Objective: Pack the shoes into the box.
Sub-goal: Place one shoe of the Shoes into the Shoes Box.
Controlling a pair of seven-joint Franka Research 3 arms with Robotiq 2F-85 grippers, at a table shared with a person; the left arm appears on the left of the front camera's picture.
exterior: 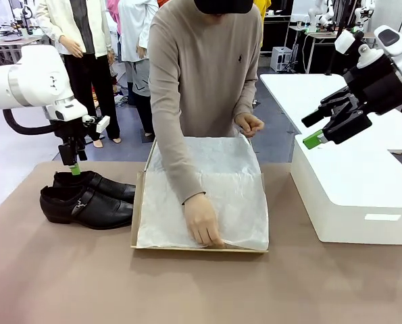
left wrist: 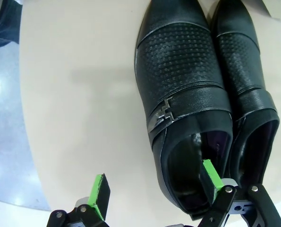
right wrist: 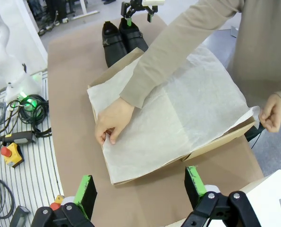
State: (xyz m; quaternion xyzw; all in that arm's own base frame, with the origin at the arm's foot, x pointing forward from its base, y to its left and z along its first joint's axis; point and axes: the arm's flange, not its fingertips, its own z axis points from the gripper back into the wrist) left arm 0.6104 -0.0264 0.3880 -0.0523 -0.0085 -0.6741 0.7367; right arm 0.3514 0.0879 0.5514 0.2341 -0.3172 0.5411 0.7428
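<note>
Brown and matte, the table top [exterior: 59, 283] spreads across the front view, with people standing on a grey floor behind it. At the left of that view the left gripper [exterior: 73, 166] hangs straight down from its white arm over the heel end of the shoes [exterior: 86, 199]. These are a pair in glossy black leather with pointed toes. They lie side by side at the left of the table, toes aimed at the middle of the picture.

The left wrist view shows a panel of fine raised dots across each upper and a strap with a small metal buckle on the nearer shoe [left wrist: 183, 80]. The left gripper [left wrist: 155, 183] stands wide open and holds nothing. One green pad dips into that shoe's opening and the other hangs outside over bare table, so the jaws straddle the shoe's side wall.

Just beside the toes, in the middle of the front view, sits the box [exterior: 138, 202], shallow brown cardboard lined with thin, creased white tissue paper [exterior: 214, 182]. A person in a beige sweater leans over it. One hand [exterior: 202, 223] presses the paper at the near edge and the other hand [exterior: 248, 124] pinches its far corner.

At the right stands a larger white box [exterior: 353, 202] with rounded edges. Above it the right gripper [exterior: 313, 128] hovers wide open and empty, tilted toward the middle, well apart from the shoes.
</note>
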